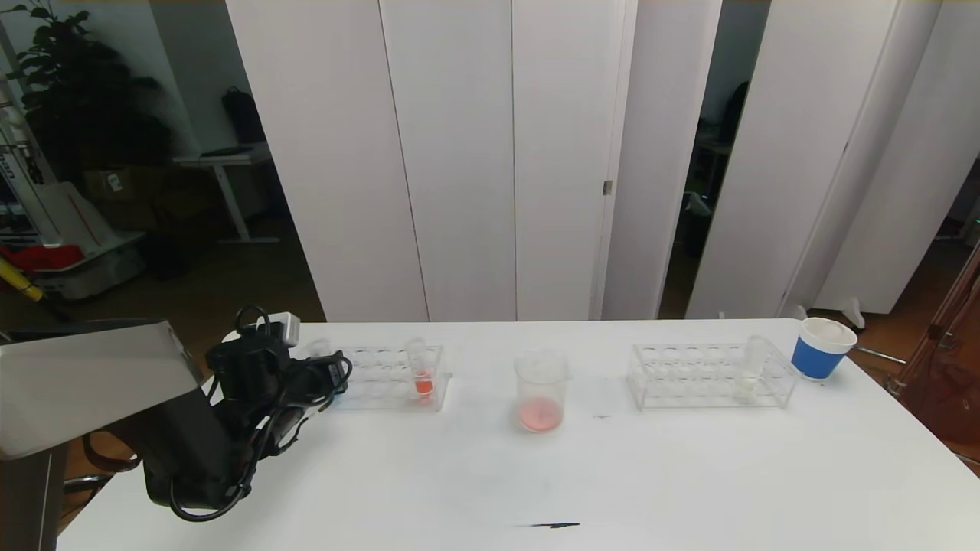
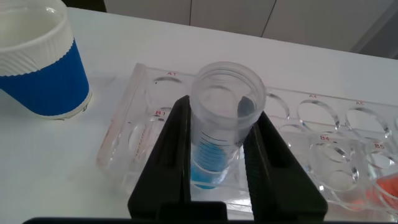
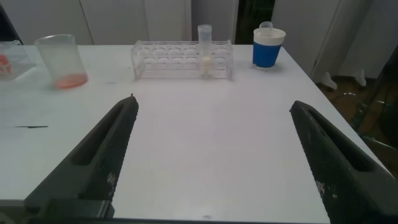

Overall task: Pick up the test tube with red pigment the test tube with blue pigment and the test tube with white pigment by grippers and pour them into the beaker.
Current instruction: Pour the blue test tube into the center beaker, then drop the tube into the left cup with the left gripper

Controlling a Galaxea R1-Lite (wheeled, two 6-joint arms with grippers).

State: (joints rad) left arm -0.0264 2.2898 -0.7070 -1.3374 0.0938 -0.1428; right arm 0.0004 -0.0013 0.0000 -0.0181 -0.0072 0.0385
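Note:
The test tube with blue pigment (image 2: pixel 217 124) stands upright in the end of the left clear rack (image 2: pixel 124 137), and my left gripper (image 2: pixel 221 109) is shut on it, one black finger on each side. In the head view the left gripper (image 1: pixel 329 375) is at that rack's left end (image 1: pixel 383 375). A tube with red pigment (image 1: pixel 421 375) stands in the same rack. The beaker (image 1: pixel 540 390) at table centre holds reddish pigment. The test tube with white pigment (image 1: pixel 752 371) stands in the right rack (image 1: pixel 689 375). My right gripper (image 3: pixel 212 102) hovers open over bare table, nothing between its fingers.
A blue-banded white paper cup (image 1: pixel 821 348) stands at the far right corner, beyond the right rack. Another such cup (image 2: pixel 37 62) stands just beside the left rack's end. A small dark mark (image 1: pixel 547 525) lies near the table's front edge.

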